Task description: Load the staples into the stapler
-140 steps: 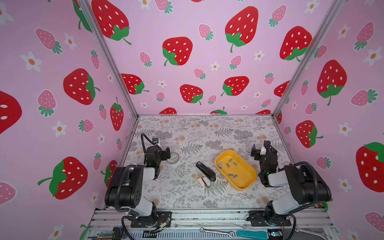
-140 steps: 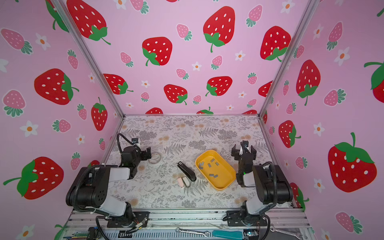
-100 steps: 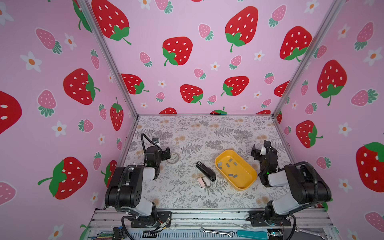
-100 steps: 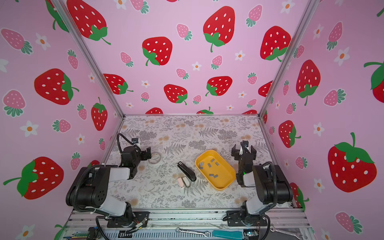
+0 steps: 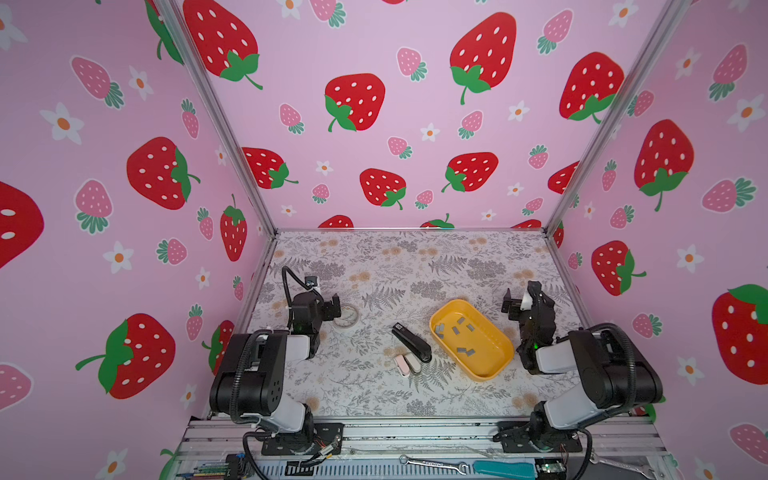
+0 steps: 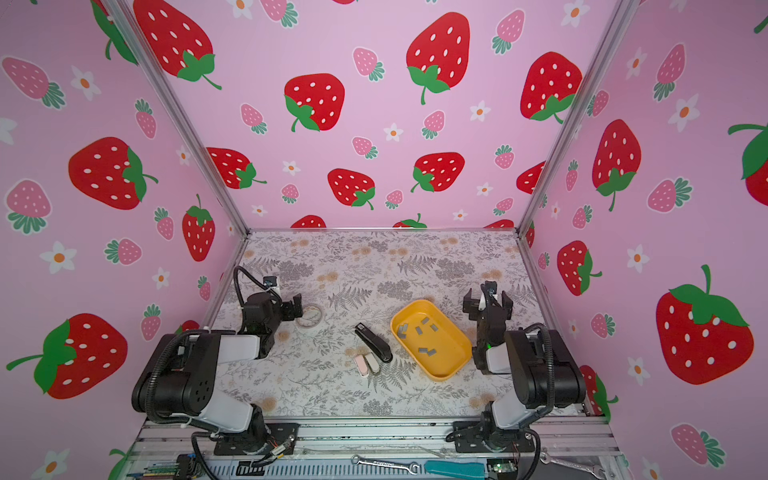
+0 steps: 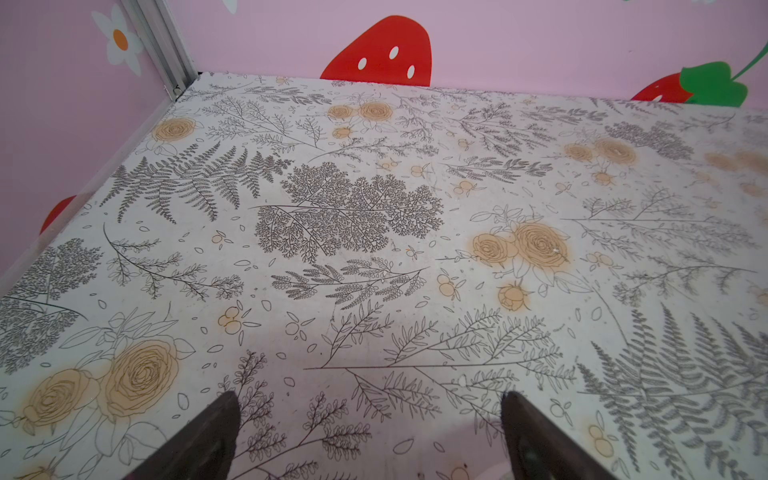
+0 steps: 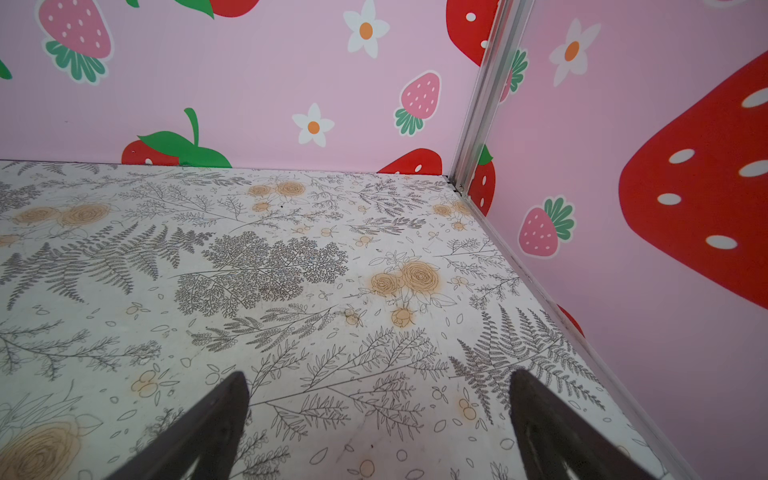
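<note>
The left end effector (image 7: 369, 397) and the right end effector (image 8: 378, 374) stand wide open, empty. The staples (image 5: 456, 330) lie in the yellow tray (image 5: 490, 376), lower centre-right in both top views, beside the black stapler (image 5: 411, 343); such flat strips (thin, smooth) may slip at pinching.

Yellow oval plastic tray (image 5: 494, 368) just beside black right gripper (image 5: 519, 299); flat grey metal staple strips (image 5: 456, 330) inside. Slim black plastic stapler (image 5: 411, 343) left of tray. White tabletop sheet (image 5: 374, 266): grey ferns, tan roses. Pink walls (image 5: 374, 33): red strawberries.
</note>
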Robot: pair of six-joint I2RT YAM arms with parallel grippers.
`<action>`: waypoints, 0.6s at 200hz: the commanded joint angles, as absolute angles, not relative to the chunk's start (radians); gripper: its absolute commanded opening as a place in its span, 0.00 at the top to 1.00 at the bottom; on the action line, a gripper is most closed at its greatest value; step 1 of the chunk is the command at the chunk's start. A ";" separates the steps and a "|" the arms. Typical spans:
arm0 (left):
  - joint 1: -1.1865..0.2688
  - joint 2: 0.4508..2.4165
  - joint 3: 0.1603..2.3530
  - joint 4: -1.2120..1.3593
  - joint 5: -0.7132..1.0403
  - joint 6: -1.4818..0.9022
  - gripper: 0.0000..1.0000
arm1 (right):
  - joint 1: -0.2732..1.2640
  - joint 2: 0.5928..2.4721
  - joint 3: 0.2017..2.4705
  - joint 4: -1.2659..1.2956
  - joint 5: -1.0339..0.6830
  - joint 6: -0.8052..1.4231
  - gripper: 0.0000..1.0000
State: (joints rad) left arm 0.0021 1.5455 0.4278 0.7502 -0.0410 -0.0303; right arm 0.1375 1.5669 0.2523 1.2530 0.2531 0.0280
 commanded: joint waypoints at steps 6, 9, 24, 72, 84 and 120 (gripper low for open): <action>0.005 1.549 0.457 0.758 -0.031 -0.031 0.01 | 0.144 1.571 0.253 1.281 0.263 0.022 0.01; 0.005 1.549 0.457 0.758 -0.031 -0.030 0.01 | 0.144 1.571 0.253 1.289 0.263 0.023 0.01; 0.005 1.549 0.457 0.758 -0.031 -0.031 0.01 | 0.146 1.519 0.295 1.163 0.263 0.021 0.01; 0.005 1.549 0.457 0.758 -0.031 -0.031 0.01 | 0.145 1.484 0.295 1.132 0.281 0.031 0.01; 0.005 1.548 0.456 0.760 -0.031 -0.031 0.01 | 0.147 1.467 0.296 1.117 0.287 0.034 0.01; -0.069 1.389 0.586 0.393 -0.103 -0.006 0.01 | 0.155 1.264 0.265 0.983 0.322 0.090 0.01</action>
State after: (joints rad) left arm -0.0162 1.5116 0.4461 0.6655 -0.0444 -0.0189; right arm 0.1486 1.3979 0.2909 1.0542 0.2905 0.0441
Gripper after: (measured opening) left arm 0.990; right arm 0.993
